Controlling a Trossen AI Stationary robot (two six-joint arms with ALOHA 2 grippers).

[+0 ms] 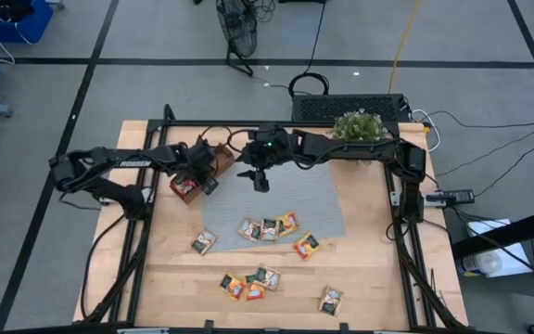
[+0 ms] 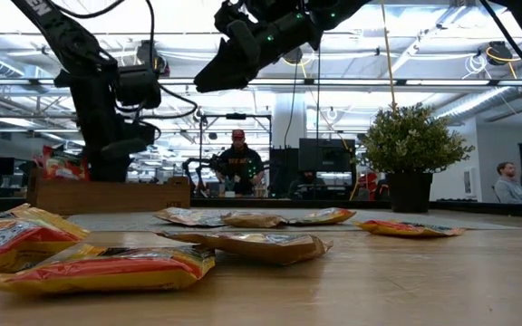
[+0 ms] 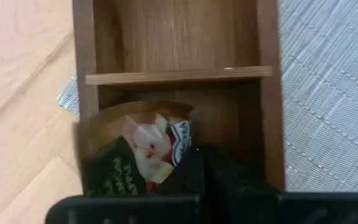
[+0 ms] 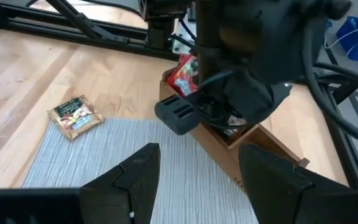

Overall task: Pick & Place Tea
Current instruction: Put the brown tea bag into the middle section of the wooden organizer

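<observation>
The brown wooden tray point(image 3: 173, 76) stands at the mat's far left corner point(image 1: 213, 167). In its middle compartment a dark tea sachet point(image 3: 135, 152) with a pale label lies tilted against the wall. A red sachet point(image 4: 182, 74) sits in another compartment. My left gripper point(image 3: 197, 171) is shut and points down into the tray point(image 1: 197, 178). My right gripper point(image 4: 197, 180) hangs open above the grey mat point(image 1: 313, 199), beside the tray point(image 1: 260, 181), with nothing between its fingers. Several more tea sachets point(image 1: 269, 228) lie flat on the mat and on the wooden table point(image 1: 248, 286). My left gripper's shut fingers point(image 3: 219, 177) come down from above right beside the dark sachet's edge point(image 3: 182, 140) inside the tray's compartment. Whether they touch the sachet I cannot tell, as the view looks along the fingers.
A potted plant point(image 1: 360, 125) stands at the table's far right. Single sachets lie near the mat's left edge point(image 1: 202, 242) and near the front right point(image 1: 330, 299). Black frame rails point(image 1: 406, 241) run along the table's sides. People sit in the room behind point(image 2: 236, 163).
</observation>
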